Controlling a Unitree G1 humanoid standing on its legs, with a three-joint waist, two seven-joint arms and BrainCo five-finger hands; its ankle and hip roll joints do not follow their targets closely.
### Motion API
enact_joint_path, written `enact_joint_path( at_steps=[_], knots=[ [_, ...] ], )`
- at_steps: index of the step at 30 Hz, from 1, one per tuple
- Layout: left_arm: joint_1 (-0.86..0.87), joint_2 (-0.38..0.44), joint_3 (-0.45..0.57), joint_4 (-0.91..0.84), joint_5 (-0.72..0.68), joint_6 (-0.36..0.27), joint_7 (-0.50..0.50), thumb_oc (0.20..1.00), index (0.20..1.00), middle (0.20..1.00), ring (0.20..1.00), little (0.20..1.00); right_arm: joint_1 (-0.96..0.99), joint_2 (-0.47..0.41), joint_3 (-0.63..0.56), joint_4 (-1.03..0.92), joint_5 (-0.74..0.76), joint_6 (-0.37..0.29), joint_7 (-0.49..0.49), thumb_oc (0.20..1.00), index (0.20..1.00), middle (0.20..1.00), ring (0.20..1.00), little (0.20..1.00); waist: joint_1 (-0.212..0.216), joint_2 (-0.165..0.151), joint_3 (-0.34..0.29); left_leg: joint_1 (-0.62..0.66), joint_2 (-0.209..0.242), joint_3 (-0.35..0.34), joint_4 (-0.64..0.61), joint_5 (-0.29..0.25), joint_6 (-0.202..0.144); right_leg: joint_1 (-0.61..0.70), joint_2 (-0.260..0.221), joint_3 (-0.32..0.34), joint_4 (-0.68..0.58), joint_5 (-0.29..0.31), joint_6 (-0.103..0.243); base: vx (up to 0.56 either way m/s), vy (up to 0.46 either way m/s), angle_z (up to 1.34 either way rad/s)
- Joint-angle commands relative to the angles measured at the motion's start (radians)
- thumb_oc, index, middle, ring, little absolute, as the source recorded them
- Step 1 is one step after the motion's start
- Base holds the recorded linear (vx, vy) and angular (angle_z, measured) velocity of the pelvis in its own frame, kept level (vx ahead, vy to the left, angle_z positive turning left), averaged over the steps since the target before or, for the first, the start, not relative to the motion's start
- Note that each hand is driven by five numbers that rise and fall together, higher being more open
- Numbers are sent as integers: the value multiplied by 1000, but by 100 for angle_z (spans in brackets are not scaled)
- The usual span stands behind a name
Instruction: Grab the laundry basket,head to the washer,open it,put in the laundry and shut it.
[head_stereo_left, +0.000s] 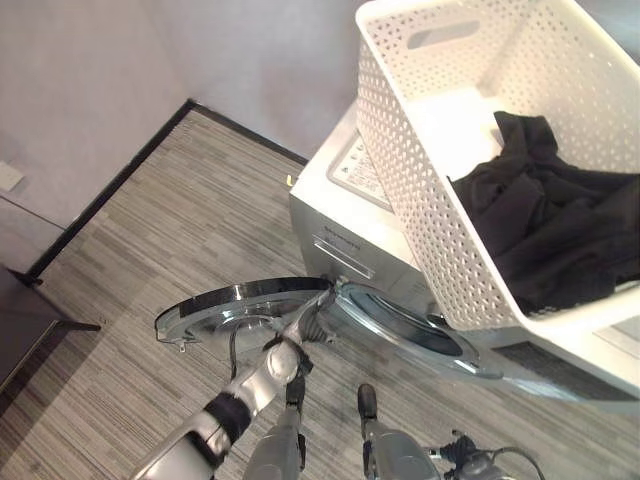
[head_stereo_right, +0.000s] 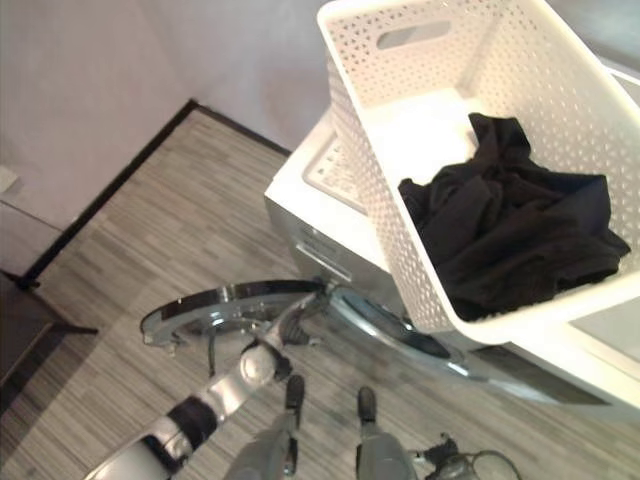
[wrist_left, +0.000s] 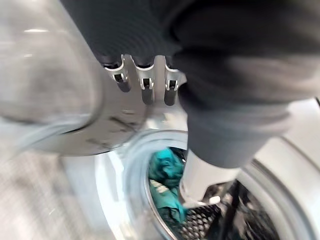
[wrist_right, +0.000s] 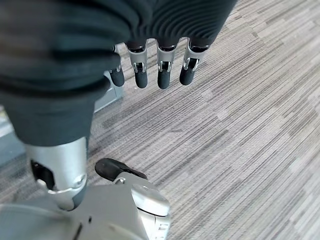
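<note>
Left hand (head_stereo_left: 300, 330) up at the washer door (head_stereo_left: 235, 305), right by the edge nearest the drum opening (head_stereo_left: 400, 325). Fingers (wrist_left: 146, 85) laid close along the door's shiny rim in the left wrist view; hooked on it or merely resting against it? Cannot tell from here. Right hand (wrist_right: 162, 75) hanging low over the striped floor (wrist_right: 240, 125), fingers relaxed and fairly straight, holding nothing.

Door swung wide and clear of the opening, presumably to leave room for loading. White laundry basket (head_stereo_left: 400, 190) parked on top of the washer (head_stereo_left: 340, 225), jutting out over its front edge, probably set there to free both hands for the door. Black laundry (head_stereo_left: 560, 230) heaped in the basket's near end, not yet in the machine. Looks like the loading step next, then the shutting.

Harder to read: something teal (wrist_left: 167, 175) already lying inside the drum, shape unclear. Drum's depths mostly dark, partly blocked by the hand's own thumb and cover. Washer's lower front tucked under the basket's overhang and cut off at the frame edge. Basket's far side running out of the picture too. Exact contact between hand and door smeared and too close to judge.
</note>
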Motion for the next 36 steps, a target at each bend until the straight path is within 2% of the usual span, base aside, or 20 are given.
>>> enact_joint_path(
  at_steps=[1, 2, 3, 4, 5, 6, 7, 9, 13, 15, 19, 20, 25, 28, 30, 31, 32, 33, 34, 36],
  knots=[
    [-127, -14, -7, -50, -28, -43, -19, 1000, 1000, 1000, 1000, 1000, 7, -35, -45, 8, -34, 14, -12, 1000, 1000, 1000, 1000, 1000, -28, -31, -10, 25, 112, -40, 106, -68, -13, -159, -97, 75, 93, -75, 58, -175, 102, 25],
    [-126, -13, -6, -51, -28, -43, -19, 1000, 1000, 1000, 1000, 1000, 7, -35, -45, 8, -34, 14, -12, 1000, 1000, 1000, 1000, 1000, -29, -33, -12, 17, 109, -41, 114, -69, -12, -163, -99, 75, 92, -72, 59, -175, 163, 13],
    [-122, -5, -2, -70, -30, -48, -28, 1000, 1000, 1000, 1000, 1000, 20, -44, -66, 9, -22, 13, -16, 1000, 1000, 1000, 1000, 1000, -44, -39, -21, 53, 140, -7, 189, -78, 2, -174, -116, 69, 98, -62, 59, -103, 212, 15],
    [-91, 7, 9, -85, -29, -47, -38, 1000, 1000, 1000, 1000, 1000, 31, -56, -87, 17, -3, 14, -16, 1000, 1000, 1000, 1000, 1000, -64, -28, -55, 142, 153, 2, 203, -127, 13, -180, -113, 75, 92, -45, 69, -101, 301, 13],
    [-75, 15, 20, -102, -21, -45, -42, 1000, 1000, 1000, 1000, 1000, 42, -69, -135, 25, 23, 9, -18, 1000, 1000, 1000, 1000, 1000, -85, -9, -74, 189, 172, 48, 163, -152, 14, -177, -116, 76, 81, -30, 82, -12, 205, 2],
    [-75, 15, 20, -102, -21, -45, -43, 1000, 1000, 1000, 1000, 1000, 42, -69, -135, 25, 23, 9, -18, 1000, 1000, 1000, 1000, 1000, -85, -10, -74, 189, 171, 49, 161, -151, 14, -177, -116, 76, 81, -30, 82, -87, 303, 4],
    [-51, 33, 42, -128, -27, -44, -48, 1000, 1000, 1000, 1000, 1000, 44, -112, -213, 14, 82, 6, -21, 1000, 1000, 1000, 1000, 1000, -112, 9, -84, 213, 163, 89, 133, -192, 8, -197, -133, 89, 90, 5, 101, -98, 293, 11],
    [-23, 63, 69, -141, -5, -44, -46, 1000, 1000, 1000, 1000, 1000, 21, -186, -301, -14, 155, -9, -33, 1000, 1000, 1000, 1000, 1000, -113, 4, -78, 243, 114, 79, 121, -329, 28, -228, -140, 143, 100, 43, 123, -146, 300, -5],
    [59, 126, 150, -182, 5, -34, -77, 1000, 1000, 1000, 1000, 1000, 19, -351, -420, -168, 162, -7, -60, 1000, 1000, 1000, 1000, 1000, -118, -26, -74, 246, 61, 125, 177, -427, 54, -245, -175, 184, 89, 92, 165, -120, 176, -51],
    [88, 136, 184, -177, 14, -25, -82, 1000, 1000, 1000, 1000, 1000, 18, -423, -503, -283, 160, -10, -100, 1000, 1000, 1000, 1000, 1000, -123, -26, -73, 267, 53, 150, 188, -468, 68, -244, -179, 194, 68, 110, 184, -82, 138, -81],
    [124, 132, 244, -173, 20, -11, -85, 1000, 1000, 1000, 1000, 1000, 79, -497, -683, -698, 69, -6, -225, 1000, 1000, 1000, 1000, 1000, -144, -33, -87, 294, 30, 162, 183, -484, 83, -249, -195, 227, 59, 122, 197, -61, 86, -32],
    [108, 114, 237, -154, 37, 0, -66, 1000, 1000, 1000, 1000, 1000, 83, -523, -768, -880, 7, -5, -304, 1000, 1000, 1000, 1000, 1000, -155, -33, -83, 299, 26, 149, 187, -482, 85, -251, -192, 250, 80, 118, 191, -27, 27, -5],
    [114, 103, 223, -147, 58, 7, -58, 1000, 1000, 1000, 1000, 1000, 51, -598, -876, -1166, -182, -2, -406, 1000, 1000, 1000, 1000, 1000, -147, -35, -107, 332, 43, 128, 165, -479, 84, -243, -176, 259, 107, 98, 178, 54, -33, 12],
    [121, 105, 212, -151, 79, 7, -62, 1000, 1000, 1000, 1000, 1000, 19, -658, -900, -1329, -310, 10, -396, 1000, 1000, 1000, 1000, 1000, -136, -40, -130, 356, 67, 111, 126, -465, 82, -227, -160, 254, 105, 84, 173, 92, -83, 0],
    [126, 117, 188, -157, 85, 0, -71, 1000, 1000, 1000, 1000, 1000, -27, -751, -883, -1359, -334, 4, -361, 1000, 1000, 1000, 1000, 1000, -119, -55, -148, 365, 84, 105, 103, -451, 74, -215, -150, 245, 99, 80, 170, 70, -86, 5],
    [124, 119, 171, -156, 87, -5, -75, 1000, 1000, 1000, 1000, 1000, -84, -821, -840, -1339, -319, -7, -340, 1000, 1000, 1000, 1000, 1000, -108, -60, -154, 370, 95, 104, 85, -438, 68, -210, -144, 237, 94, 78, 168, -23, -136, 9],
    [111, 125, 139, -150, 87, -9, -88, 1000, 1000, 1000, 1000, 1000, -193, -923, -728, -1307, -277, -20, -277, 1000, 1000, 1000, 1000, 1000, -88, -82, -156, 368, 106, 100, 68, -413, 58, -213, -139, 229, 92, 87, 163, -3, -94, 9],
    [111, 123, 144, -148, 86, -10, -87, 1000, 1000, 1000, 1000, 1000, -213, -928, -711, -1297, -274, -22, -277, 1000, 1000, 1000, 1000, 1000, -91, -76, -157, 373, 108, 102, 64, -418, 60, -211, -137, 228, 90, 80, 165, -49, -131, 17],
    [95, 131, 114, -138, 83, -15, -98, 1000, 1000, 1000, 1000, 1000, -349, -997, -558, -1274, -213, -45, -186, 1000, 1000, 1000, 1000, 1000, -68, -101, -159, 372, 123, 104, 48, -396, 49, -214, -129, 218, 89, 86, 161, 27, -49, 9],
    [90, 127, 115, -133, 74, -18, -103, 1000, 1000, 1000, 1000, 1000, -452, -1016, -459, -1243, -174, -50, -158, 1000, 1000, 1000, 1000, 1000, -70, -98, -162, 377, 132, 107, 37, -395, 49, -210, -123, 214, 86, 78, 161, 10, -57, -1]
  ],
)
